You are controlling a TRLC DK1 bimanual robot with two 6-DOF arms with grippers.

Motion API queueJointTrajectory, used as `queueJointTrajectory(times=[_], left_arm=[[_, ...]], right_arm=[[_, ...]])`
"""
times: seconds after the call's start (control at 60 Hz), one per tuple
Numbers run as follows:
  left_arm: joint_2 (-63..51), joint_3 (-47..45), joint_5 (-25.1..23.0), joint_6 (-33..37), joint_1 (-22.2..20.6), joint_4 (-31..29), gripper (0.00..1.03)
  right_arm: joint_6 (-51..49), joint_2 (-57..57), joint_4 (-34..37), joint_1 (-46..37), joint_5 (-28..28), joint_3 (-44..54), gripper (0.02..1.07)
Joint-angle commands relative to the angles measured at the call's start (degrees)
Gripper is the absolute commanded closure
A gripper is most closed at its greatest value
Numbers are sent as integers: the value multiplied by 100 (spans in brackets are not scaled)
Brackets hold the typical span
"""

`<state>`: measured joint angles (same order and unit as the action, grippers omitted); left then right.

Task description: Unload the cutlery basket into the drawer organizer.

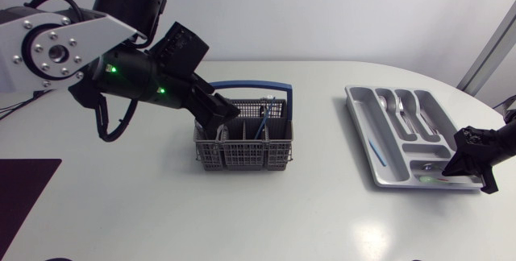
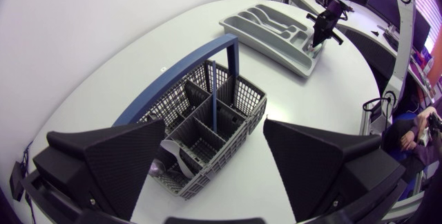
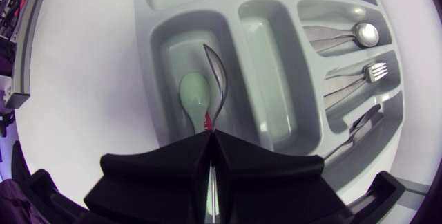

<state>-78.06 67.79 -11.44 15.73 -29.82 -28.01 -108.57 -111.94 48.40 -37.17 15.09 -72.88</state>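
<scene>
Meanwhile slanted the left gripper (image 1: pixel 224 114) down at the basket (image 1: pixel 242 153), jaws wide apart, and pinched a metal spoon (image 3: pixel 219 86) in the right gripper (image 3: pixel 210 141) low over the tray (image 3: pixel 153 58).

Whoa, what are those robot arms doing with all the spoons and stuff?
They're emptying a grey plastic cutlery basket with a blue handle into a grey drawer organizer tray. The right gripper is shut on a silver metal spoon, its bowl down in the end compartment beside a pale green spoon. The left gripper hangs open over the basket, which holds some cutlery. A tablespoon, fork and knife lie in the long slots.
</scene>
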Motion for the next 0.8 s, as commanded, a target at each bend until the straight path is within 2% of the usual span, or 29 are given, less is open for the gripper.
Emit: queueJointTrajectory(times=[0.0,0.217,0.35,0.467,0.517,0.7,0.783], left_arm=[[107,-134,46,124,-32,32,4],[98,-143,46,89,-76,50,4],[98,-134,46,71,-103,59,4],[142,-187,46,97,-111,59,4],[160,-196,46,106,-103,59,4],[195,-301,46,124,-138,129,4],[195,-398,46,106,-190,287,4]], right_arm=[[-305,-161,-33,52,-94,169,95],[-480,-135,161,175,-367,116,93],[-366,-82,-138,280,-279,90,91],[-173,111,-419,210,82,108,56],[-76,155,-402,148,213,55,45],[-50,858,-112,-106,881,213,43],[-50,1491,-33,-142,1163,626,43]])
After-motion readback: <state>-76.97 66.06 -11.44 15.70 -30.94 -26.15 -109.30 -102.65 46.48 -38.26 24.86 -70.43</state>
